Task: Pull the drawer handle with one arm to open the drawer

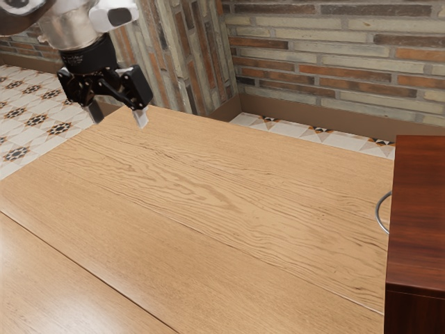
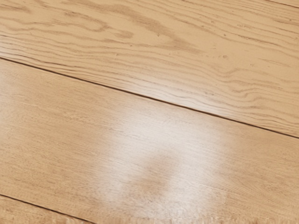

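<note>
While the hand (image 1: 118, 115) hangs above the far part of the counter (image 1: 208, 209) at the exterior view's upper left, its two black fingers stand spread wide with nothing between them and nothing touching them. At the exterior view's right edge, well apart from the hand, sits the dark reddish-brown drawer unit (image 1: 417, 209). A thin grey handle (image 1: 379, 212) curves out of its side, toward the arm, as a metal loop over the light wood. Whether the drawer is open or closed cannot be told from this angle. Behind the counter run a brick wall (image 1: 334, 56) and a patterned tiled floor (image 1: 28, 118). Under the hand, the wrist view looks down on bare wood grain, a dark seam (image 2: 149, 102) between planks and a pale sheen (image 2: 159, 163)
</note>
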`<action>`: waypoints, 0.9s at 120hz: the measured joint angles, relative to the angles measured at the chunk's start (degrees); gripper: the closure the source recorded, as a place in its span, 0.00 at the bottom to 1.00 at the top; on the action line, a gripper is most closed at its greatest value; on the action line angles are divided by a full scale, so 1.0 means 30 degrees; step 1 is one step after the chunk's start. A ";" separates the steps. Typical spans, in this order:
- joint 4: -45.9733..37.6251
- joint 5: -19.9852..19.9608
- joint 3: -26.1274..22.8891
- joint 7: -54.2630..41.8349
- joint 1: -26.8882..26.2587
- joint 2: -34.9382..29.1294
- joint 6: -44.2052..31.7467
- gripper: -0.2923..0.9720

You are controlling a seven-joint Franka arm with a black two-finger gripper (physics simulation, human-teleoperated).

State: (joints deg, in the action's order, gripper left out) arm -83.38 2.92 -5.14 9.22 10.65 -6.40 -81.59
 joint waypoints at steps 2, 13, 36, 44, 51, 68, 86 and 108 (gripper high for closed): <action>-0.0953 -0.0048 -0.0074 0.0026 0.0014 -0.0488 -0.0371 0.23; -0.4792 -0.1021 -0.0175 0.0196 -0.0127 -0.2040 -0.1960 0.23; -0.5738 -0.3710 -0.0578 0.0653 -0.0061 -0.1044 -0.4989 0.23; -0.5340 -0.4659 -0.0965 0.0766 -0.0192 -0.0022 -0.6063 0.23; -0.5161 -0.5532 -0.1442 0.0859 -0.0237 0.0502 -0.6983 0.23; -0.5229 -0.7571 -0.2570 0.1069 -0.0522 0.1230 -0.8692 0.23; -0.6049 -0.9244 -0.3560 0.1248 -0.0777 0.1031 -0.9702 0.23; -0.6678 -1.0908 -0.4151 0.1412 -0.0919 0.0996 -1.0993 0.23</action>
State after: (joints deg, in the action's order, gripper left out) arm -103.41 -29.81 -17.59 13.45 7.90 -3.41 -114.56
